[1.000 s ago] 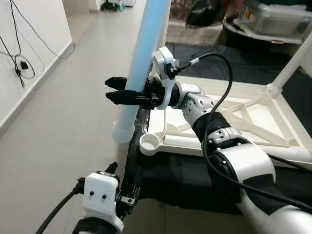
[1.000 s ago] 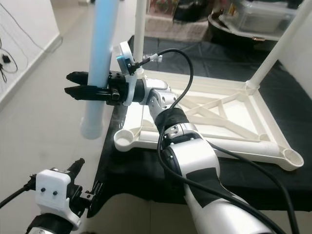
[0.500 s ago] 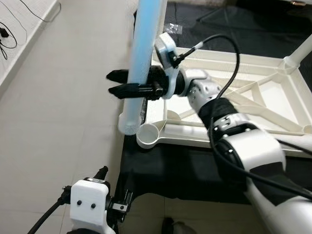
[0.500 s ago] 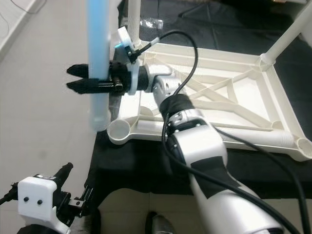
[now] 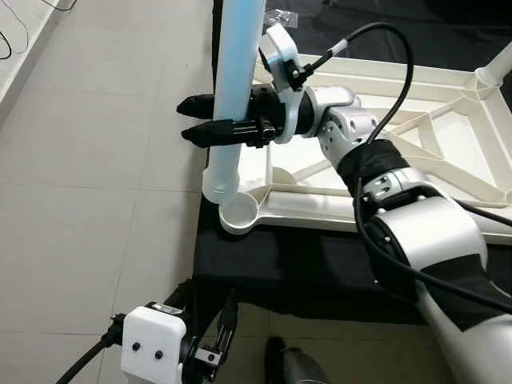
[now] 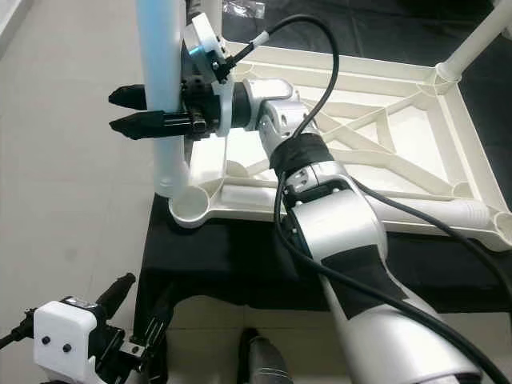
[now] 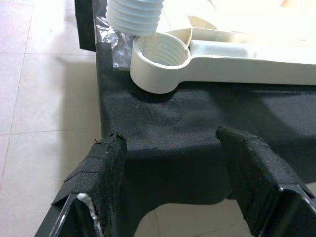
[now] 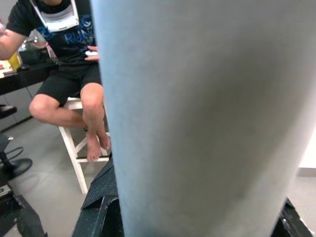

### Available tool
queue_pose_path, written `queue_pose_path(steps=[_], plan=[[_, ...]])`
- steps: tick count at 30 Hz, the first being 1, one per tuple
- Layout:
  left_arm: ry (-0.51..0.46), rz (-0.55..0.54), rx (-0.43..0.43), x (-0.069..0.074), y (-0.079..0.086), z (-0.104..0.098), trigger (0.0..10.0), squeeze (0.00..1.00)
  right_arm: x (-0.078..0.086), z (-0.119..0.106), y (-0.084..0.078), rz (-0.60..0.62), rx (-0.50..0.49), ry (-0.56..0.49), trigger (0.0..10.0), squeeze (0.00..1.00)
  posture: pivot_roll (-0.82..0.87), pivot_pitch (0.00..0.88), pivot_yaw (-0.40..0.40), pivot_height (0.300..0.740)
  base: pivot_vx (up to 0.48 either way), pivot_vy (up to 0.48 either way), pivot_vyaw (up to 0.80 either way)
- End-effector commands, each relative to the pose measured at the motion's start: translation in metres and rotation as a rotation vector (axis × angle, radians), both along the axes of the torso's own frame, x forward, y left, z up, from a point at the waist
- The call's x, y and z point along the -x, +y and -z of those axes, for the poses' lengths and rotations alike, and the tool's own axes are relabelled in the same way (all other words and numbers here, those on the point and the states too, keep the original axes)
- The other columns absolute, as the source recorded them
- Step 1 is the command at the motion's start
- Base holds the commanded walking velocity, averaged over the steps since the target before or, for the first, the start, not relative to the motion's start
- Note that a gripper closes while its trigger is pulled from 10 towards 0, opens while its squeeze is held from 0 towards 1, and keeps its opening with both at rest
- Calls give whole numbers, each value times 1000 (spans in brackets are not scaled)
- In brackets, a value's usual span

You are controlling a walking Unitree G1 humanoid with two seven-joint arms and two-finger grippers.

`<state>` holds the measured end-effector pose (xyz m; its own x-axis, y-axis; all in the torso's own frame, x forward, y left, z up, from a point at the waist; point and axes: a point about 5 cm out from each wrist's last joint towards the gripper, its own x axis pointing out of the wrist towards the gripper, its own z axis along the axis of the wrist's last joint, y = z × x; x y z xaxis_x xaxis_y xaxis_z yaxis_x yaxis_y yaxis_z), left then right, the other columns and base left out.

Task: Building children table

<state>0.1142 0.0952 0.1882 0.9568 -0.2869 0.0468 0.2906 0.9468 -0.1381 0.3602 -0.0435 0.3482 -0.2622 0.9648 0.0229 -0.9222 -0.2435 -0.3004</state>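
You can't see the top of the pale blue table leg (image 5: pixel 238 88), because it runs off the top edge of both eye views. In the right wrist view the table leg is so close that it hides nearly everything behind it. The seated person (image 8: pixel 64 74) there is cut off at the top.

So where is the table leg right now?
The table leg is held upright in the right gripper, its threaded end just above and beside the corner socket of the upside-down tabletop.
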Motion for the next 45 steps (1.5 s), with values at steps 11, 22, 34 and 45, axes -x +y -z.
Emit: queue_pose_path(steps=[11,22,34,45], plan=[[63,128,11,15,-19,6,10000,0,4,0,-21,-11,37,-56,10000,0,126,375,-99,740,0,0,0],[51,139,-200,13,-2,16,10000,0,13,16,-17,-92,75,-28,10000,0,130,357,-81,740,0,0,0],[49,162,-226,11,-1,22,10000,0,20,17,-12,-158,93,-36,10000,0,117,345,-81,740,0,0,0],[50,182,-228,13,-7,24,10000,0,17,34,-4,-144,166,-52,10000,0,118,341,-90,740,0,0,0]])
